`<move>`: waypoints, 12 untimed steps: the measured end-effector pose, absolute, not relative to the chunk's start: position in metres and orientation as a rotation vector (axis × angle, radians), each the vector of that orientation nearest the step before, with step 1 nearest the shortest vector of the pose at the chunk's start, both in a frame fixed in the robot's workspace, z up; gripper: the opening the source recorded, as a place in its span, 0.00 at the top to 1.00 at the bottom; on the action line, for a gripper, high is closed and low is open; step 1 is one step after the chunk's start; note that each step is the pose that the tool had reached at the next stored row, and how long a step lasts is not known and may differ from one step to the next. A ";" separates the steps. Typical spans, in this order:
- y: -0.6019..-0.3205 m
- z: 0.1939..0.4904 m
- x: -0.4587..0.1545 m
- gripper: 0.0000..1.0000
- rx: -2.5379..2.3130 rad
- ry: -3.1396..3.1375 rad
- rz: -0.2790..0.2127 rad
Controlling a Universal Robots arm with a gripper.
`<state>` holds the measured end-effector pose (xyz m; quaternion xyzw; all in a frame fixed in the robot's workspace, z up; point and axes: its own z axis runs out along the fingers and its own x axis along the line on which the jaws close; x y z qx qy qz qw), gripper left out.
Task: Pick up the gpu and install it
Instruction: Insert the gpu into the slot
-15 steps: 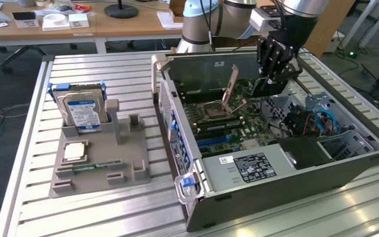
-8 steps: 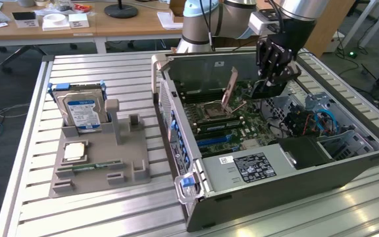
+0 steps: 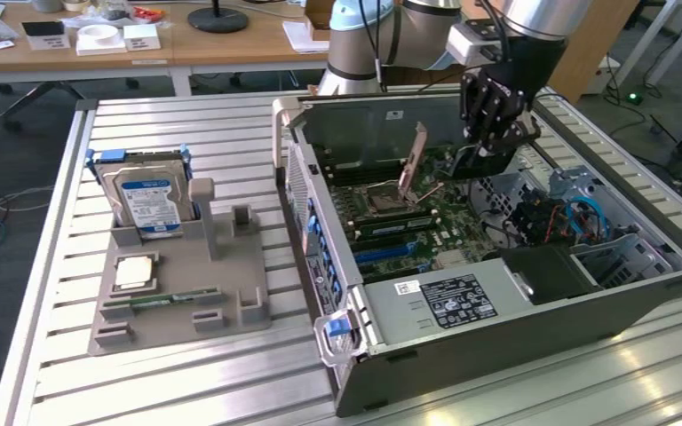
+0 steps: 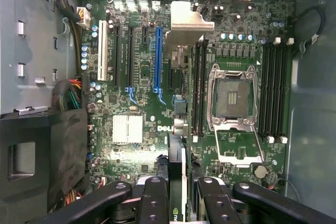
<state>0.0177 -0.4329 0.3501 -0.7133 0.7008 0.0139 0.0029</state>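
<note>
My gripper point(image 3: 485, 153) hangs inside the open computer case point(image 3: 507, 306), above the motherboard point(image 3: 394, 217). It is shut on the gpu point(image 3: 450, 165), held on edge, with the silver end bracket point(image 3: 414, 164) pointing toward the case's rear wall. In the wrist view the gpu point(image 4: 177, 153) shows edge-on between my fingers point(image 4: 153, 203), and its bracket point(image 4: 186, 22) is at the far end. The card hovers just beside the blue expansion slot point(image 4: 157, 59), above the board and not seated.
An open CPU socket point(image 4: 233, 98) and RAM slots point(image 4: 275, 87) lie beside the card. Cable bundles point(image 4: 71, 95) and a black shroud point(image 4: 31, 156) crowd one side. On the exterior view's left, a grey fixture point(image 3: 241, 311) holds a hard drive point(image 3: 149, 200), a CPU point(image 3: 135, 271) and a RAM stick point(image 3: 157, 302).
</note>
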 end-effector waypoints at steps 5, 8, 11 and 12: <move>-0.433 0.349 0.018 0.74 -2.236 2.197 0.044; -0.433 0.348 0.018 0.74 -2.236 2.197 0.044; -0.433 0.346 0.018 0.74 -2.236 2.197 0.044; -0.433 0.345 0.018 0.74 -2.236 2.197 0.044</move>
